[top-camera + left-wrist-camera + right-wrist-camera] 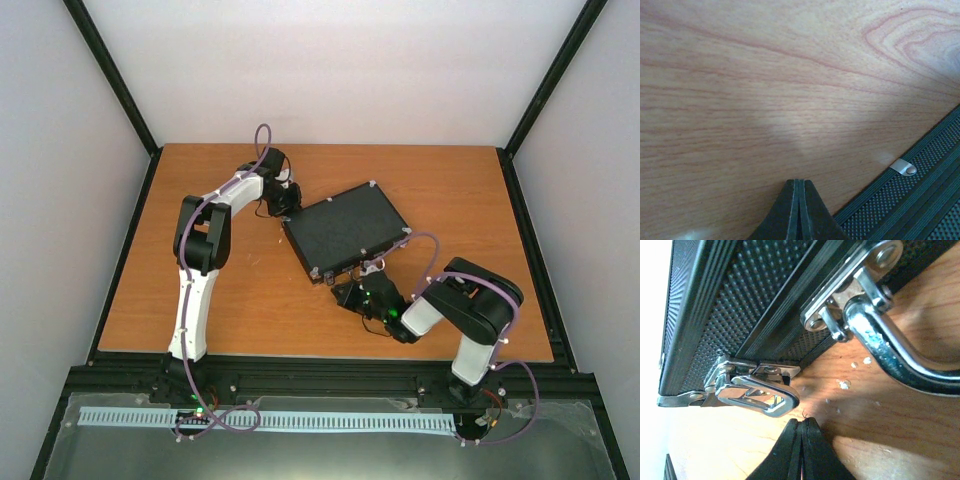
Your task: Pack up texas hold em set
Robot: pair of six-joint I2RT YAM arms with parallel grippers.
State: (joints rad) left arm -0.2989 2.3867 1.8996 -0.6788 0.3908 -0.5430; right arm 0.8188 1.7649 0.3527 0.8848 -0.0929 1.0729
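Observation:
The black briefcase [347, 229] lies shut and flat in the middle of the table, turned at an angle. My left gripper [284, 203] is shut and empty at the case's far left corner; in its wrist view the fingertips [799, 186] sit on the wood beside the case's ribbed edge [920, 200]. My right gripper [345, 291] is shut and empty at the case's near side. In its wrist view the closed tips [801, 423] sit just below a silver latch [757, 392], whose loop hangs out from the case. The silver handle [895, 347] is to the right. Cards, chips, dice and discs are out of view.
The wooden table [250, 300] is bordered by black rails [120, 260] at left, right and front. White walls stand behind. Small pale crumbs [844, 385] lie on the wood under the handle.

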